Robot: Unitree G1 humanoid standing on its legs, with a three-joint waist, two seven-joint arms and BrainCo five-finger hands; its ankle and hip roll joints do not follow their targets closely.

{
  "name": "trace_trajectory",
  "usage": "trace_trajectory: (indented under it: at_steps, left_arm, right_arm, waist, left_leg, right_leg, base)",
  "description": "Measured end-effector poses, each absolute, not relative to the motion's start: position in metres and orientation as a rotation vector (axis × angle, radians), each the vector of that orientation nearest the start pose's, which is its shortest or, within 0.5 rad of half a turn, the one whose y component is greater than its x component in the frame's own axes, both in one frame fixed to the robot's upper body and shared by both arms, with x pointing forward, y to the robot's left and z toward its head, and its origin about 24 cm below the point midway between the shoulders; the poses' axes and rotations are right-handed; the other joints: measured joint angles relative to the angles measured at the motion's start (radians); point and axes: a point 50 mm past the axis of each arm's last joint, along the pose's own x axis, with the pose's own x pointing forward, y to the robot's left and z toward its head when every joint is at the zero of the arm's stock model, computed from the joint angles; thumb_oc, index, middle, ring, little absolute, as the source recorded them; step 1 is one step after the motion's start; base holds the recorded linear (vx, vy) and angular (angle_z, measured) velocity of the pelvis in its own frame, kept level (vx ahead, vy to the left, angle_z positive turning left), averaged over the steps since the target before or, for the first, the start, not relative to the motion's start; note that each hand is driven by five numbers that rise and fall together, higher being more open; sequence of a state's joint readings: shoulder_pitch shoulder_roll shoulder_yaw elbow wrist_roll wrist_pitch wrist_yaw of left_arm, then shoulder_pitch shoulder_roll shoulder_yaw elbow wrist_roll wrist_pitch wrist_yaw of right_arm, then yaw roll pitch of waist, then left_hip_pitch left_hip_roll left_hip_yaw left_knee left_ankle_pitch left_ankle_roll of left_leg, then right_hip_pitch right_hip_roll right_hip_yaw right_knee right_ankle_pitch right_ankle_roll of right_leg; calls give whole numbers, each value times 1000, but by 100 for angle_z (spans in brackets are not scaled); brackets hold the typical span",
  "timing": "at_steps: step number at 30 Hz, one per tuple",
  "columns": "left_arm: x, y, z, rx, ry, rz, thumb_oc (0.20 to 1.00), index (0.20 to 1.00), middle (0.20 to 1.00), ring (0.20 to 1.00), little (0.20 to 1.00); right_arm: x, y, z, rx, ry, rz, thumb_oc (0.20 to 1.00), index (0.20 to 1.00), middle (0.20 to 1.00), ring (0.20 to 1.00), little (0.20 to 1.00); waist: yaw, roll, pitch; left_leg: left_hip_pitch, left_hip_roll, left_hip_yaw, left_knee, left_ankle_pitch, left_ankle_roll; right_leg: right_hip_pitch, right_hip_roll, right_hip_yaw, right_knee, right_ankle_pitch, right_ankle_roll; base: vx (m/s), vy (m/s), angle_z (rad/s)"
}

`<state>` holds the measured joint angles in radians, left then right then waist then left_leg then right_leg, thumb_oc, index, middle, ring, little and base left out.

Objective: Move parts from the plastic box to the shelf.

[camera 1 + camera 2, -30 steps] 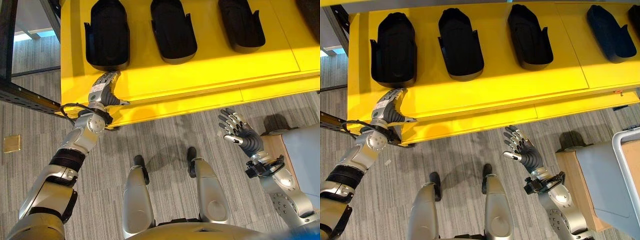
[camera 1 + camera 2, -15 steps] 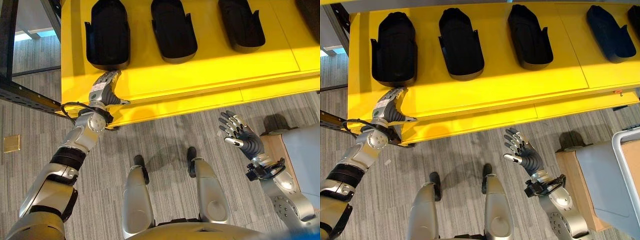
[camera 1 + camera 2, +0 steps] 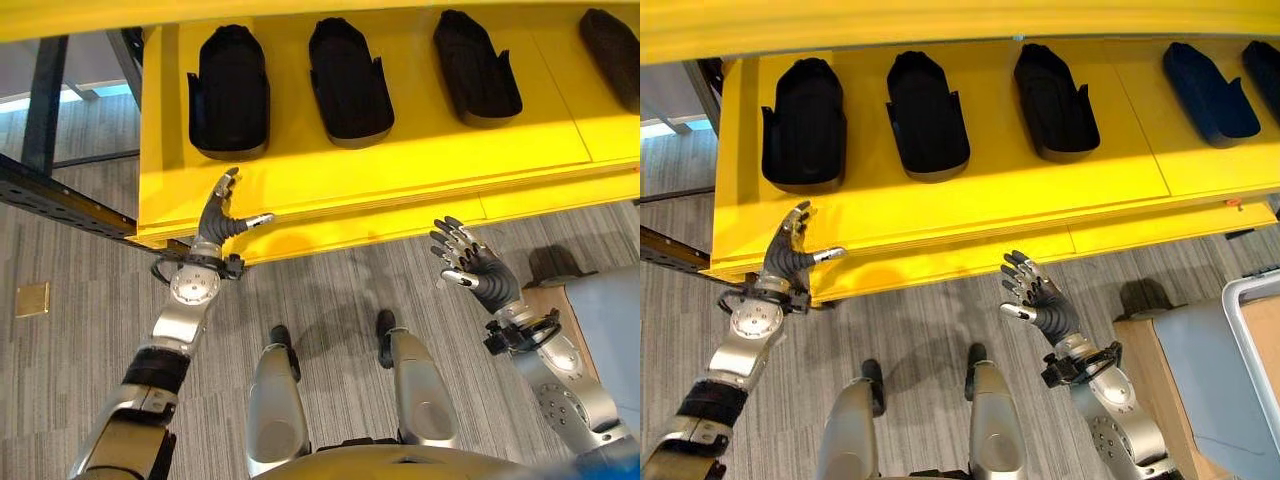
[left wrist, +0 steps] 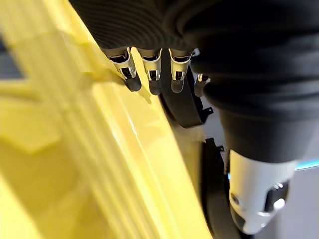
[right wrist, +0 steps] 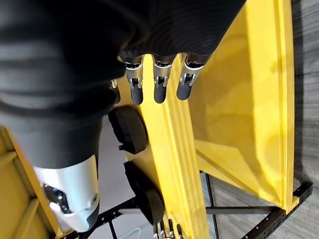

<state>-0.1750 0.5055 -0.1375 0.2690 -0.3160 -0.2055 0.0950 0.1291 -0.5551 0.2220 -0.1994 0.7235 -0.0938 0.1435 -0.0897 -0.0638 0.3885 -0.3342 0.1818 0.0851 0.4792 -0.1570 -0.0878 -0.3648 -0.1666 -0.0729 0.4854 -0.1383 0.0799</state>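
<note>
A row of black parts (image 3: 928, 115) sits along the back of the yellow shelf (image 3: 970, 205), with bare gaps between them. A broad strip of shelf in front of the parts is free right up to its front edge, so there is room to come in from the front. An upper yellow board (image 3: 940, 25) overhangs the row and limits room from above. The left hand (image 3: 790, 250), fingers straight, is at the front edge near the leftmost part. The right hand (image 3: 1038, 300) hangs open over bare carpet (image 3: 930, 320), below the shelf edge. A grey box (image 3: 1210, 370) stands to its right.
</note>
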Motion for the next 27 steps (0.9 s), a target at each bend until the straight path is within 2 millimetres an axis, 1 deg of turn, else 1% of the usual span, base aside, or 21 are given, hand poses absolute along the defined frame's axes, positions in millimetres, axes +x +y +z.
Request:
trace_trajectory:
  at_steps: [2, 3, 4, 5, 6, 7, 8, 9, 10, 11, 12, 13, 15, 16, 17, 19, 20, 21, 22, 24, 27]
  left_arm:
    - [275, 226, 51, 68, -40, -12, 1000, 1000, 1000, 1000, 1000]
    - [267, 220, 36, -16, 20, -53, 1000, 1000, 1000, 1000, 1000]
    - [259, 216, 26, -95, 67, -76, 1000, 1000, 1000, 1000, 1000]
    - [244, 210, 10, -185, 147, -98, 1000, 1000, 1000, 1000, 1000]
    - [234, 205, -2, -237, 206, -120, 1000, 1000, 1000, 1000, 1000]
    - [213, 199, -23, -299, 310, -129, 1000, 1000, 1000, 1000, 1000]
    - [201, 197, -32, -352, 359, -125, 1000, 1000, 1000, 1000, 1000]
    - [197, 196, -35, -375, 374, -120, 1000, 1000, 1000, 1000, 1000]
    - [185, 193, -37, -479, 396, -97, 1000, 1000, 1000, 1000, 1000]
    - [181, 191, -36, -505, 391, -99, 1000, 1000, 1000, 1000, 1000]
    - [178, 191, -30, -552, 366, -91, 1000, 1000, 1000, 1000, 1000]
    - [179, 191, -28, -574, 349, -81, 1000, 1000, 1000, 1000, 1000]
    - [182, 196, -24, -621, 300, -36, 1000, 1000, 1000, 1000, 1000]
    - [183, 199, -21, -624, 279, -22, 1000, 1000, 1000, 1000, 1000]
    - [182, 201, -18, -627, 256, -11, 1000, 1000, 1000, 1000, 1000]
    - [181, 206, -15, -621, 231, 8, 1000, 1000, 1000, 1000, 1000]
    - [181, 208, -14, -614, 224, 10, 1000, 1000, 1000, 1000, 1000]
    - [180, 211, -13, -597, 218, 20, 1000, 1000, 1000, 1000, 1000]
    - [179, 212, -13, -586, 216, 25, 1000, 1000, 1000, 1000, 1000]
    - [178, 214, -13, -530, 217, 22, 1000, 1000, 1000, 1000, 1000]
    - [178, 216, -12, -486, 212, 27, 1000, 1000, 1000, 1000, 1000]
  right_arm:
    - [223, -181, 69, 218, -27, 381, 1000, 1000, 1000, 1000, 1000]
    - [223, -181, 69, 220, -26, 378, 1000, 1000, 1000, 1000, 1000]
    - [223, -180, 68, 224, -25, 374, 1000, 1000, 1000, 1000, 1000]
    - [223, -180, 68, 225, -21, 371, 1000, 1000, 1000, 1000, 1000]
    - [222, -180, 67, 226, -19, 367, 1000, 1000, 1000, 1000, 1000]
    - [222, -180, 67, 229, -20, 361, 1000, 1000, 1000, 1000, 1000]
    - [222, -180, 66, 234, -20, 352, 1000, 1000, 1000, 1000, 1000]
    - [222, -180, 66, 237, -20, 350, 1000, 1000, 1000, 1000, 1000]
    - [221, -179, 64, 248, -14, 337, 1000, 1000, 1000, 1000, 1000]
    - [220, -180, 62, 250, -6, 330, 1000, 1000, 1000, 1000, 1000]
    - [219, -181, 59, 234, 5, 324, 1000, 1000, 1000, 1000, 1000]
    - [218, -181, 57, 228, 12, 320, 1000, 1000, 1000, 1000, 1000]
    - [216, -182, 50, 224, 35, 307, 1000, 1000, 1000, 1000, 1000]
    - [215, -183, 47, 233, 46, 294, 1000, 1000, 1000, 1000, 1000]
    - [211, -184, 40, 250, 66, 266, 1000, 1000, 1000, 1000, 1000]
    - [207, -187, 35, 250, 91, 253, 1000, 1000, 1000, 1000, 1000]
    - [206, -187, 34, 249, 97, 252, 1000, 1000, 1000, 1000, 1000]
    - [205, -188, 32, 243, 105, 245, 1000, 1000, 1000, 1000, 1000]
    - [204, -189, 30, 241, 111, 241, 1000, 1000, 1000, 1000, 1000]
    - [203, -191, 26, 229, 128, 236, 1000, 1000, 1000, 1000, 1000]
    - [203, -191, 22, 228, 143, 232, 1000, 1000, 1000, 1000, 1000]
  waist:
    - [2, 16, -10]
    - [0, 27, -18]
    - [2, 32, -21]
    - [2, 37, -27]
    - [0, 40, -36]
    - [6, 44, -52]
    - [7, 44, -53]
    - [10, 44, -53]
    - [23, 45, -56]
    - [26, 45, -67]
    - [38, 52, -93]
    - [47, 55, -110]
    - [57, 60, -148]
    - [60, 65, -167]
    - [52, 63, -195]
    - [50, 67, -234]
    - [51, 68, -246]
    - [48, 71, -257]
    - [48, 71, -268]
    - [48, 69, -283]
    - [49, 64, -310]
  left_leg:
    - [24, -7, -9, -20, 2, 3]
    - [41, -10, -13, -33, 3, 5]
    - [58, -12, -15, -49, 7, 4]
    - [85, -16, -14, -72, 14, 1]
    - [95, -16, -14, -83, 17, -1]
    - [102, -19, -15, -99, 23, -4]
    - [114, -23, -16, -114, 30, -4]
    - [119, -25, -18, -122, 34, -3]
    - [156, -27, -23, -167, 53, -6]
    - [171, -28, -26, -185, 62, -6]
    - [185, -29, -40, -219, 74, -5]
    - [192, -29, -43, -238, 79, -3]
    - [231, -38, -48, -292, 106, -5]
    - [259, -35, -52, -333, 113, 1]
    - [282, -39, -58, -373, 134, 0]
    - [295, -41, -63, -405, 148, 1]
    - [299, -40, -63, -419, 155, -1]
    - [321, -42, -62, -454, 172, -4]
    - [330, -41, -62, -470, 177, -3]
    - [350, -41, -61, -497, 187, -3]
    - [357, -44, -54, -512, 190, -4]
  right_leg:
    - [31, -9, -13, -16, -2, 3]
    - [54, -10, -23, -31, -2, 5]
    - [73, -9, -27, -43, -1, 6]
    - [100, -11, -31, -64, 2, 9]
    - [111, -11, -35, -74, 2, 9]
    - [117, -11, -39, -84, 2, 9]
    - [131, -11, -44, -95, 3, 10]
    - [137, -11, -47, -101, 5, 10]
    - [176, -9, -61, -139, 18, 9]
    - [191, -8, -69, -157, 23, 10]
    - [215, -10, -88, -180, 24, 11]
    - [224, -10, -95, -192, 25, 12]
    - [264, -8, -111, -239, 40, 14]
    - [296, -5, -123, -272, 49, 16]
    - [324, -1, -137, -312, 62, 19]
    - [341, 0, -147, -344, 73, 21]
    - [345, 2, -148, -357, 79, 21]
    - [370, 8, -150, -398, 99, 25]
    - [382, 11, -152, -422, 109, 25]
    - [410, 15, -157, -463, 125, 28]
    - [421, 17, -159, -489, 133, 31]
  base:
    - [46, -31, 15]
    - [37, -25, 18]
    - [42, -18, 17]
    - [32, -7, 9]
    - [45, -7, 9]
    - [52, -28, 9]
    - [52, -30, 9]
    - [57, -43, 14]
    - [32, -25, 15]
    - [51, -41, 31]
    - [34, -27, 29]
    - [35, -27, 29]
    - [65, -28, 18]
    - [89, -28, 24]
    - [25, -1, 19]
    - [26, 1, 13]
    - [0, 0, 0]
    - [0, 0, 0]
    - [0, 0, 0]
    - [0, 0, 0]
    - [-7, 3, 1]
